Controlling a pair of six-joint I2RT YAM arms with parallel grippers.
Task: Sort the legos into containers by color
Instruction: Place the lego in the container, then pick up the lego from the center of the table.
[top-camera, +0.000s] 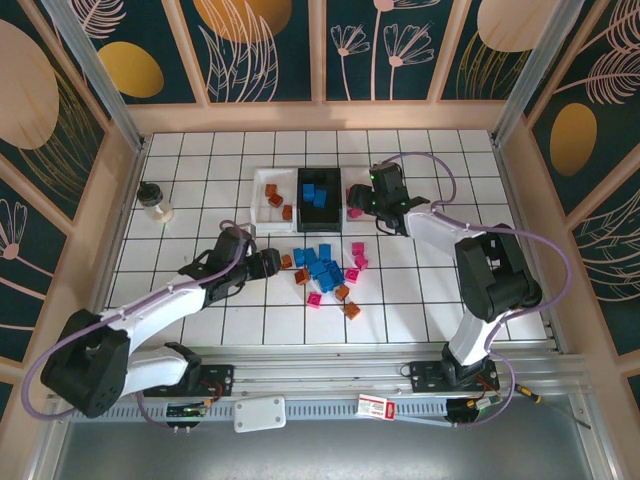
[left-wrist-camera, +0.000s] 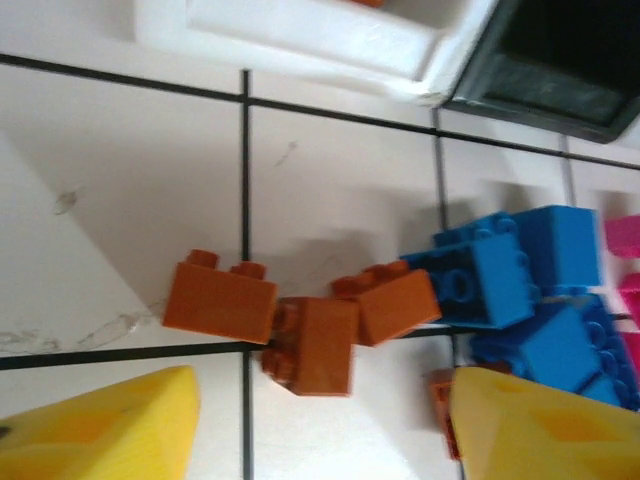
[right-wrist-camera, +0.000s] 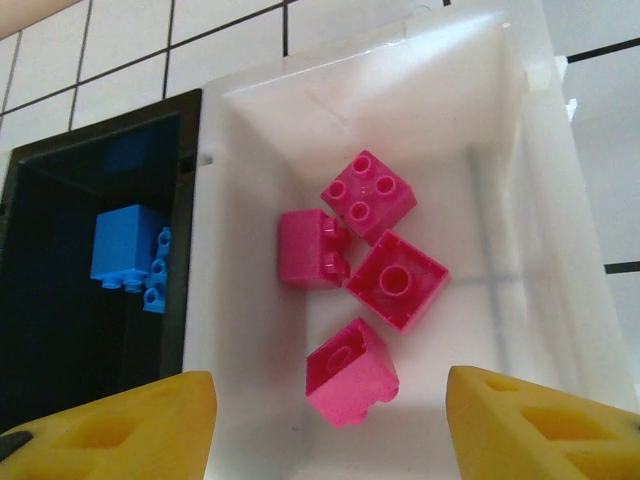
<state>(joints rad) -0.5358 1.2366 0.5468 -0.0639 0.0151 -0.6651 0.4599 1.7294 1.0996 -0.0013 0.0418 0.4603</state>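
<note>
- White glossy square tiles with dark grout cover the tabletop (top-camera: 200, 160), fenced by pale wood rails and dark teal wall panels printed with gold ovals and line-drawn flowers.
- Three shallow rectangular trays sit side by side toward the far side. The left white tray (top-camera: 265, 210) holds three sorted orange-brown bricks (top-camera: 272, 190). The black tray (top-camera: 320, 222) holds blue bricks (top-camera: 316, 193). The right white tray (right-wrist-camera: 470, 130) is smooth moulded plastic.
- Four magenta bricks (right-wrist-camera: 365, 265) lie jumbled on the right white tray's floor, their round studs facing different ways.
- The right gripper (right-wrist-camera: 330, 425) hovers over that tray, its blunt yellow fingertips (right-wrist-camera: 110, 425) spread wide and released, with nothing between them.
- Loose bricks (top-camera: 322, 268) are scattered mid-table near the trays, with blue ones clustered in the middle and orange-brown and magenta ones around the edges.
- The left gripper (left-wrist-camera: 320, 430) hangs low over three orange-brown bricks (left-wrist-camera: 310, 340) that touch in a row just beside the blue cluster. Its yellow wedge-shaped fingers (left-wrist-camera: 100, 430) are apart and grasp nothing.
- A small clear jar (top-camera: 157, 203) with a dark lid stands near the left rail.
</note>
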